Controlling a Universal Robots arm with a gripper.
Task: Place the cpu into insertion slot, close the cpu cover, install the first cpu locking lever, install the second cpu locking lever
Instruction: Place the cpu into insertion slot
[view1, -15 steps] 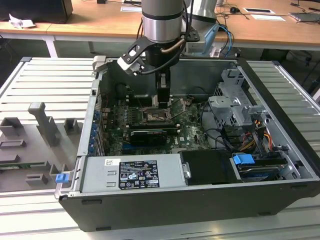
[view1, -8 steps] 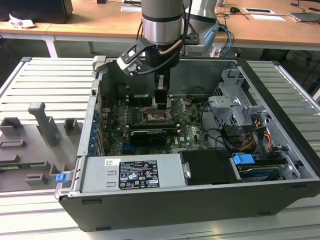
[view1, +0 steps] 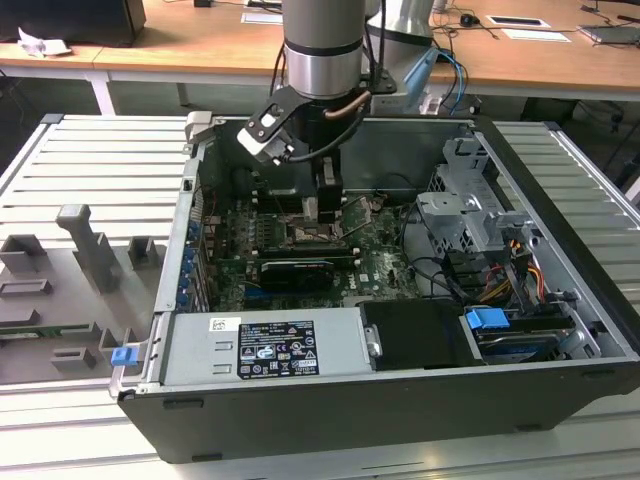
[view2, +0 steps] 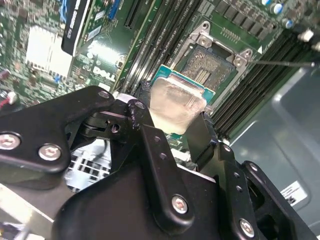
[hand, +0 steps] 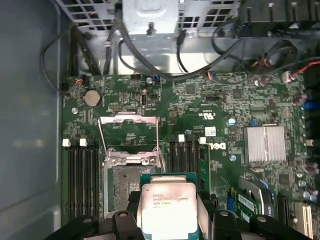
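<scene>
**Operator:** Exterior view: where does the arm stand?

**Technician:** The gripper (view1: 318, 203) reaches down into the open computer case (view1: 560, 300), which lies on the ribbed counter (view1: 90, 160). It hangs above the insertion slot (view1: 315, 236). The case walls stand close around the arm, so room to the sides appears limited.

**Operator:** Second wrist view: what is the state of the fingers?

**Technician:** The fingers (view2: 150, 145) are closed partway onto two opposite edges of the cpu (view2: 175, 100), leaving its metal face bare. This edge hold probably keeps the underside untouched. The chip is carried above the board and is not seated in the insertion slot (view2: 207, 70).

**Operator:** First wrist view: is the socket accessible?

**Technician:** Yes. The cpu cover (hand: 127, 119) is swung back, away from the socket, so the insertion slot (hand: 125, 182) lies exposed. The cpu (hand: 167, 207) hangs near it, offset toward one bank of memory slots (hand: 182, 155). Memory slots flank the socket closely on both sides. Clearance at the metal rim is judged slight.
</scene>
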